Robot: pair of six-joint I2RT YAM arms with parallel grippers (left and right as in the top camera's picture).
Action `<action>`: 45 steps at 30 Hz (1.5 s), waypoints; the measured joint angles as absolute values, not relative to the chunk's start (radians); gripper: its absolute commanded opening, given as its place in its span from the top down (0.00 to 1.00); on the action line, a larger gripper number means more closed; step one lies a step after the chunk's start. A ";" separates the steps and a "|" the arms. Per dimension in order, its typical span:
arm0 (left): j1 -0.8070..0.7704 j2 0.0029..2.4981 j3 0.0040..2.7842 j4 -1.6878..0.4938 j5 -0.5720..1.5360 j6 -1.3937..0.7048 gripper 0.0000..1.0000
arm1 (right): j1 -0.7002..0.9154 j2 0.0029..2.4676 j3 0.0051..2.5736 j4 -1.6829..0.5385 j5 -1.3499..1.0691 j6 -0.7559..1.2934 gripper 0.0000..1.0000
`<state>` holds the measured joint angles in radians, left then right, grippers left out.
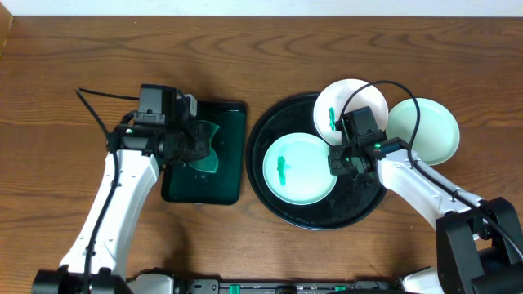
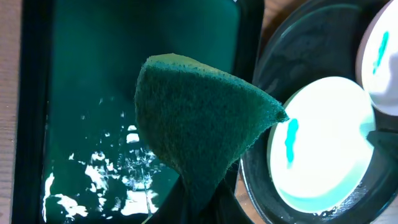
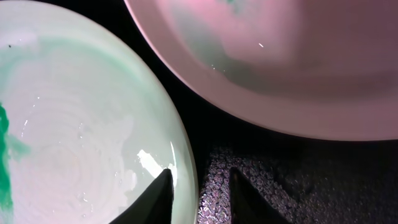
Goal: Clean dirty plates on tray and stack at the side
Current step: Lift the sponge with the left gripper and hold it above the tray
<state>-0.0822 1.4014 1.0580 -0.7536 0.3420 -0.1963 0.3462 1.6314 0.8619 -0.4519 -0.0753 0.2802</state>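
Note:
On the black tray (image 1: 263,135) lie two plates. The middle plate (image 1: 298,169) (image 2: 323,143) (image 3: 81,124) carries a green smear, and so does the back plate (image 1: 359,91) (image 2: 382,56) (image 3: 280,56). A third plate (image 1: 425,131), pale mint, rests on the table just right of the tray. My right gripper (image 1: 339,159) (image 3: 199,186) straddles the middle plate's right rim: one finger is over the plate, the other over the tray floor, a gap still showing. My left gripper (image 1: 196,147) (image 2: 202,208) is shut on a green sponge (image 1: 206,153) (image 2: 199,118) above the green tray.
A rectangular dark green tray (image 1: 229,114) (image 2: 93,74) with water on its bottom lies left of the black tray. Bare wooden table surrounds both. The right arm's cable loops over the back plate.

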 measured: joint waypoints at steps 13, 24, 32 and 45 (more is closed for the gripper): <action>-0.082 1.462 1.058 -0.739 0.342 -0.152 0.93 | 0.354 1.631 0.857 -0.461 -0.071 0.356 0.99; -0.082 1.462 1.058 -0.736 0.342 -0.152 0.93 | 0.354 1.620 0.856 -0.474 -0.067 0.462 0.99; -0.082 1.462 1.058 -0.733 0.342 -0.152 0.93 | 0.354 1.550 0.855 -0.490 -0.048 0.484 0.64; -0.082 1.462 1.058 -0.728 0.326 -0.152 0.92 | 0.354 1.618 0.854 -0.439 -0.040 0.453 0.75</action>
<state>-0.0822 1.4624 1.0580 -0.7280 0.3260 -0.1516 0.3538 1.6184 0.8543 -0.4389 -0.0402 0.4534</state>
